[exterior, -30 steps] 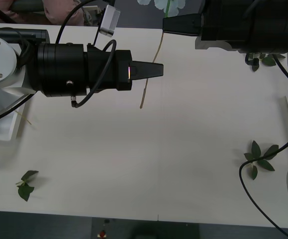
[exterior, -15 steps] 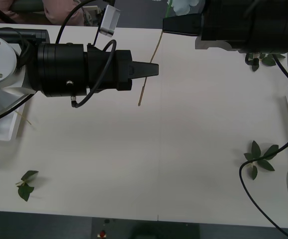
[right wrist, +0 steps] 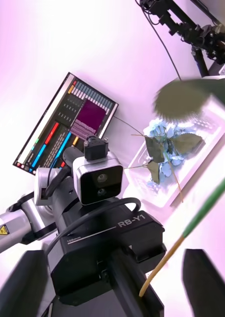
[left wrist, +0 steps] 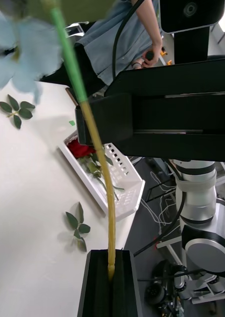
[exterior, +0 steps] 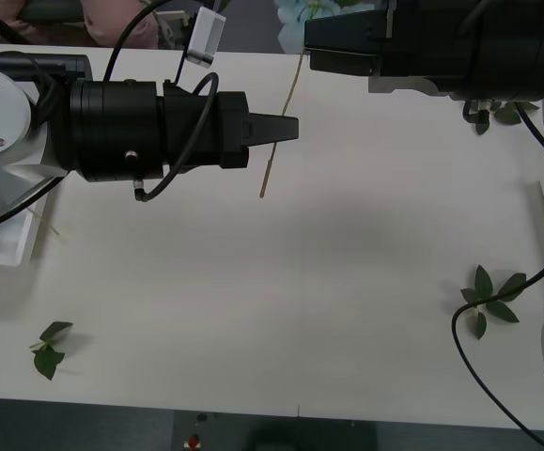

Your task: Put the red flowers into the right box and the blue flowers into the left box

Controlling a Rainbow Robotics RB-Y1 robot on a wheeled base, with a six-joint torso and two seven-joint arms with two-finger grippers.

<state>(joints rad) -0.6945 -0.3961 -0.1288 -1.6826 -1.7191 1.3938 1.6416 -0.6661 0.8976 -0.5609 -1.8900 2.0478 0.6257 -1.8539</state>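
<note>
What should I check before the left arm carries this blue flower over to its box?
1. Left gripper shut on the stem of the blue flower: ok.
2. Right gripper open: ok.
3. Stem free of the right gripper's fingers: cannot tell; it runs between them.
4. Grip close to the bloom: not ok; it is low on the stem, so the head may swing.
5. Room in the left box: probably ok; the blue flowers in it leave bare floor.
</note>
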